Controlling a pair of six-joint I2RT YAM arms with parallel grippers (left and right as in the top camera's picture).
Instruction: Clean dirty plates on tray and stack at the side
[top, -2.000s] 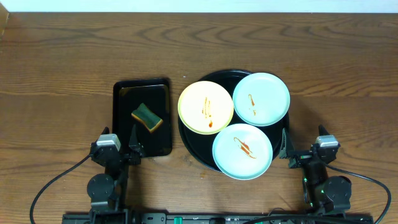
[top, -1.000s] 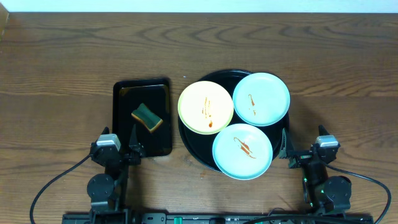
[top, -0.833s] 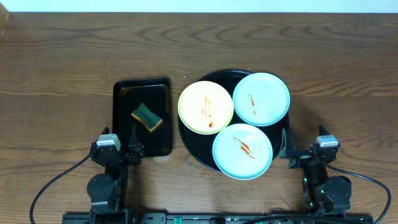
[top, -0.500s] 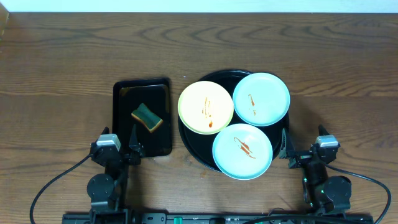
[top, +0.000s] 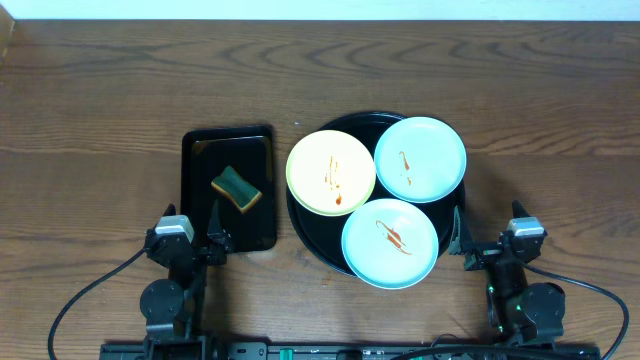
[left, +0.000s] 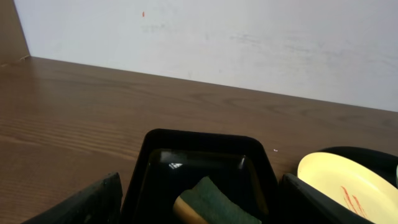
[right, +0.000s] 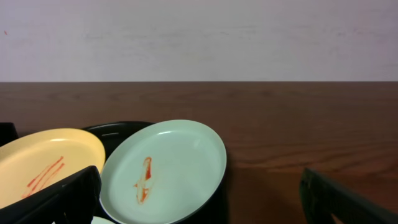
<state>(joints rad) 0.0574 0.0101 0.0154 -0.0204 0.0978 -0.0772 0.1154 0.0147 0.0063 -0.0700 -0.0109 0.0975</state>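
Note:
Three plates lie on the round black tray (top: 318, 238): a pale yellow plate (top: 331, 172) at the left, a mint-blue plate (top: 420, 159) at the back right and a mint-blue plate (top: 390, 243) at the front. Each has a reddish-orange sauce streak. My left gripper (top: 214, 240) rests open at the near edge of the table, just in front of the rectangular tray. My right gripper (top: 470, 248) rests open to the right of the front plate. The right wrist view shows the back mint-blue plate (right: 165, 169) between my open fingers and the yellow plate (right: 43, 165) behind the left finger.
A small rectangular black tray (top: 228, 195) to the left of the round tray holds a green and tan sponge (top: 236, 189). The left wrist view shows this tray (left: 199, 168) and the sponge (left: 214, 202) between my open fingers (left: 199, 202). A white wall stands behind the table.

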